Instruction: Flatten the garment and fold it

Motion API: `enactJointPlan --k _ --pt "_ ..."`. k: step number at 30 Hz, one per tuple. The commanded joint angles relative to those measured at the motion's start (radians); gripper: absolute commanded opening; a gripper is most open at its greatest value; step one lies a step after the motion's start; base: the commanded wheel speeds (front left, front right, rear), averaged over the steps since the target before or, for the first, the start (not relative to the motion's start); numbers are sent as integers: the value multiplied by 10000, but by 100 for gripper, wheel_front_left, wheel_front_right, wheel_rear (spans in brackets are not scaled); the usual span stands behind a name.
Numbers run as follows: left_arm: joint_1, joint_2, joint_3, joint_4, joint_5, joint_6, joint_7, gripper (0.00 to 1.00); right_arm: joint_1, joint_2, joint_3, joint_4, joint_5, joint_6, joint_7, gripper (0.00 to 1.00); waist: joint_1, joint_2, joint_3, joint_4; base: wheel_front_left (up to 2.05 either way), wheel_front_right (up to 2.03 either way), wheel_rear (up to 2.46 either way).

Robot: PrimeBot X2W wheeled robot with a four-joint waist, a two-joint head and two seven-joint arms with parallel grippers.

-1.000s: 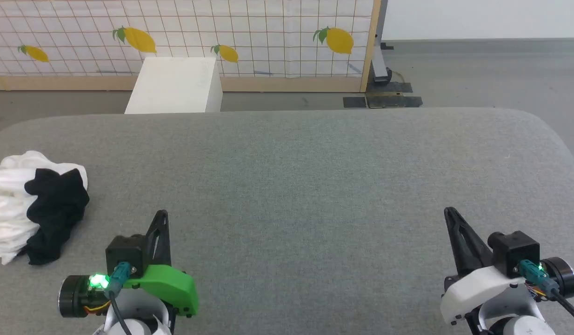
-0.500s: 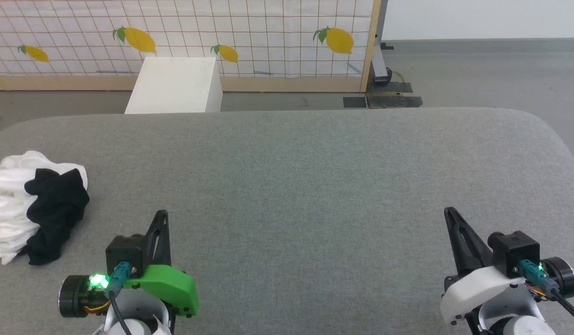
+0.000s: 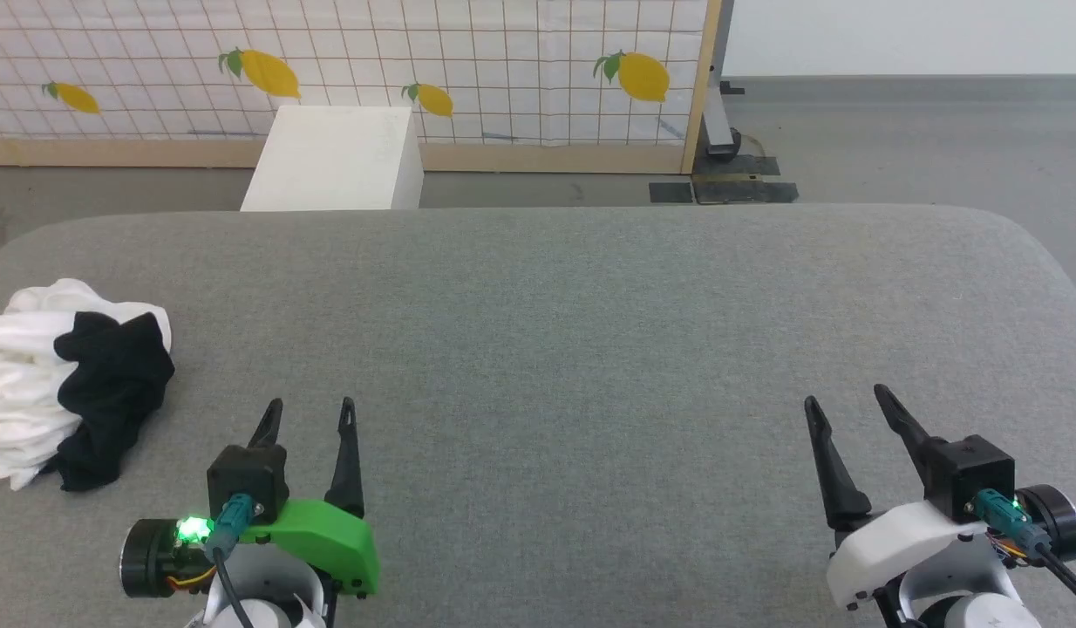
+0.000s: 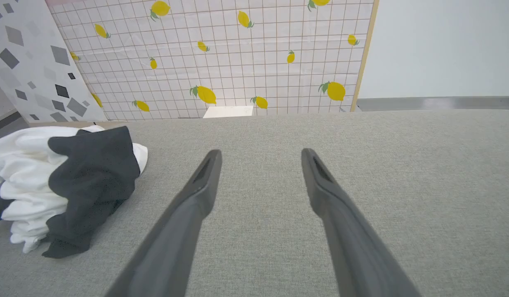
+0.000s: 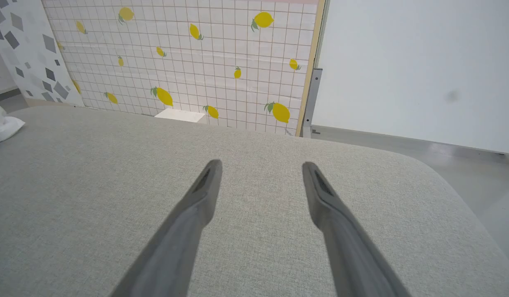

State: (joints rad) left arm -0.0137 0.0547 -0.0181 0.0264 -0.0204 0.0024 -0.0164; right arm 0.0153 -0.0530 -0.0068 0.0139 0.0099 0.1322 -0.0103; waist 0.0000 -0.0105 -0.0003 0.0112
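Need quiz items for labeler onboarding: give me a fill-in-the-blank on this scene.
The crumpled T-shirt lies on the grey table's ____ side.
The T-shirt's fabric is white and ____.
The left gripper and the right gripper both rest with jaws ____, holding nothing.
Missing words: left; black; open.

**Setting:** staged robotics test lab, not a lived-in room.
- Backdrop panel (image 3: 503,78), upper left and centre of the head view: white grid-tile print with yellow lemons, wooden frame, and a metal stand (image 3: 719,131) at its right edge with flat plates on the floor.
- Second panel (image 4: 27,62), upper left of the left wrist view: grey terrazzo-style print.
- Floor (image 3: 922,148), upper right: bare grey.
- Wall (image 5: 415,66): plain white.
- Counter (image 3: 590,349): grey cloth-covered, with rounded corners.
- White box (image 3: 333,161): behind the counter's far edge.
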Motion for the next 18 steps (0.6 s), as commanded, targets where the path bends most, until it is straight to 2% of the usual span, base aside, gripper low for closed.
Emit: enactJointPlan --k 1,18 --pt "-139 3 -42 81 -58 91 -103 100 -61 5 -17 48 88 -2 -96 100 0 11 -3 59 0 0 0" --pt "-238 103 -144 429 -321 431 -485 100 -160 8 39 236 246 -4 -391 100 0 26 -32 1111 0 0 0"
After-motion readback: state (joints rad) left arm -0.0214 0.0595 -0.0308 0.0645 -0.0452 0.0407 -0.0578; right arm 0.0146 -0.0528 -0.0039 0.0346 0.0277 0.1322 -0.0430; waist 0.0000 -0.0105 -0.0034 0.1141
